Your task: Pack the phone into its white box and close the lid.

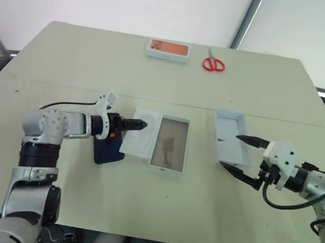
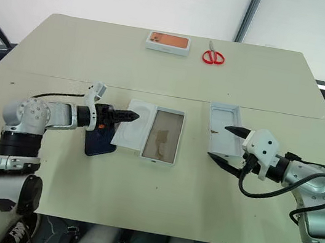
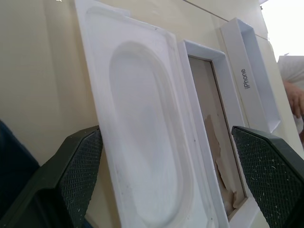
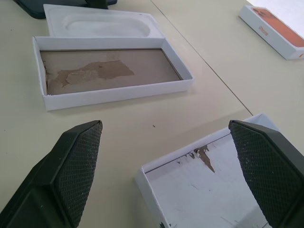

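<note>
Beside the white box [image 1: 171, 143] lies a thin moulded insert [image 1: 142, 132].

Beige table [image 1: 153, 213]: phone [image 1: 108, 150], thin white insert [image 1: 143, 133], white box [image 1: 170, 143] and lid [image 1: 232, 139] are laid mid-table; orange-faced box [image 1: 169, 49] and red scissors [image 1: 213, 63] are placed at far edge.
</note>
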Robot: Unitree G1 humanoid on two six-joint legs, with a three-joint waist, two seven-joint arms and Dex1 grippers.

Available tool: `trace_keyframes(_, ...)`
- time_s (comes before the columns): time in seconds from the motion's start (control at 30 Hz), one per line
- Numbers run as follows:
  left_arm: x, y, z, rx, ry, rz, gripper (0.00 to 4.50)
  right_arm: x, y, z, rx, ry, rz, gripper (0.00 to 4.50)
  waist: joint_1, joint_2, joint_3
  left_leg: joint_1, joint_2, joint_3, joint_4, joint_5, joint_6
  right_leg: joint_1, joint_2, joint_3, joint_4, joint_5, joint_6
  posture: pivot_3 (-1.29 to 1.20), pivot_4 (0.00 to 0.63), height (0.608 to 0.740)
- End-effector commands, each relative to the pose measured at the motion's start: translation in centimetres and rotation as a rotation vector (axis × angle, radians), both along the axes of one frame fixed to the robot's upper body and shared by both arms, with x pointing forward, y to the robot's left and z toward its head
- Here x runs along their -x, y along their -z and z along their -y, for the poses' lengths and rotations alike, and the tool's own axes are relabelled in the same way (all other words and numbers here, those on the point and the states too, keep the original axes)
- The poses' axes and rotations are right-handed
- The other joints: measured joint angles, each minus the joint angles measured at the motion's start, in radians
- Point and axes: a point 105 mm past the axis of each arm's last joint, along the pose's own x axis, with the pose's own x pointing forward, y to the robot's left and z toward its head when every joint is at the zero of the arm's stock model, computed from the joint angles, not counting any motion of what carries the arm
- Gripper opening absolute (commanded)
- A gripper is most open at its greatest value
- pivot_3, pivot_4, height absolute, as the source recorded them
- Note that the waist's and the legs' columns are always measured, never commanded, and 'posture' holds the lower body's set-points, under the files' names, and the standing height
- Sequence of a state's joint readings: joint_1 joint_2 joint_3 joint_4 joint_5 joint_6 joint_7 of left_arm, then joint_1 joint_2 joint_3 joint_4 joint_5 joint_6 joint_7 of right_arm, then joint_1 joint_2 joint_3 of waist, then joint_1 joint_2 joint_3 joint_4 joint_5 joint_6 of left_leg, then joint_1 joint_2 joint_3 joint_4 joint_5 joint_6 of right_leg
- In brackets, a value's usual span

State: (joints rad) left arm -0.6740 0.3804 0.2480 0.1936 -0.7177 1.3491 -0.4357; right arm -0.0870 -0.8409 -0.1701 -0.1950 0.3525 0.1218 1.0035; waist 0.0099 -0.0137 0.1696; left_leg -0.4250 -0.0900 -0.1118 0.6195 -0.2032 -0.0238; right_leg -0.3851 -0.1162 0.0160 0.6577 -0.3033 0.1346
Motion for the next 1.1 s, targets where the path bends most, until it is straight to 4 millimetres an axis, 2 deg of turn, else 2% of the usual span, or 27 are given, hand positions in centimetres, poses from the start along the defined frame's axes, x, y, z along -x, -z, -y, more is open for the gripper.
trace_keyframes(0.03, -0.4, 0.7, -0.4, -0.066, -0.023, -0.035, 4.50, 0.0, -1.3, -0.4, -0.004, -0.010, 0.061, 4.46, 0.000, 0.000, 0.000, 0.000, 0.000, 0.000, 0.000, 0.000, 0.000, 0.000, 0.000, 0.000, 0.000, 0.000, 0.000, 0.00, 0.150, 0.740)
trace_keyframes(0.3, -0.5, 0.9, -0.2, -0.104, -0.009, -0.044, 4.50, 0.0, -1.2, -0.4, -0.003, -0.004, 0.064, 4.46, 0.000, 0.000, 0.000, 0.000, 0.000, 0.000, 0.000, 0.000, 0.000, 0.000, 0.000, 0.000, 0.001, 0.000, 0.000, 0.00, 0.150, 0.740)
trace_keyframes(0.43, -0.3, 1.9, -0.2, -0.146, -0.004, -0.081, 4.50, 0.0, -1.2, -0.4, -0.004, -0.002, 0.066, 4.46, 0.000, 0.000, 0.000, 0.000, 0.000, 0.000, 0.001, 0.000, 0.000, 0.000, 0.000, 0.000, 0.001, 0.000, 0.000, 0.00, 0.150, 0.740)
trace_keyframes(0.6, -0.4, 2.1, 0.3, -0.123, -0.003, -0.127, 4.50, -0.1, -1.2, -0.6, -0.005, -0.003, 0.071, 4.46, 0.002, 0.000, -0.001, 0.001, 0.000, 0.000, 0.001, 0.000, 0.000, 0.001, 0.000, 0.000, 0.001, 0.000, 0.000, 0.00, 0.150, 0.740)
trace_keyframes(0.7, -0.2, 2.5, 0.2, -0.111, -0.007, -0.149, 3.65, -0.1, -1.4, -0.7, -0.009, -0.004, 0.073, 4.50, 0.002, 0.000, -0.001, 0.001, 0.000, 0.000, 0.001, 0.000, 0.000, 0.002, 0.000, 0.000, 0.001, 0.000, 0.000, 0.00, 0.150, 0.740)
trace_keyframes(0.87, -0.1, 2.6, -0.1, -0.094, -0.031, -0.167, 1.08, -0.1, -1.4, -0.7, -0.005, -0.003, 0.074, 4.50, 0.002, 0.000, -0.001, 0.001, 0.000, 0.000, 0.001, 0.000, 0.000, 0.002, 0.000, 0.000, 0.001, 0.000, 0.000, 0.00, 0.150, 0.740)
trace_keyframes(1.1, 0.4, 3.0, -0.4, -0.096, -0.033, -0.185, 1.08, -0.2, -1.7, -1.1, -0.011, -0.012, 0.082, 4.50, 0.001, 0.000, -0.001, 0.001, 0.000, 0.000, 0.001, 0.000, 0.000, 0.001, 0.000, 0.000, 0.001, 0.000, 0.000, 0.00, 0.150, 0.740)
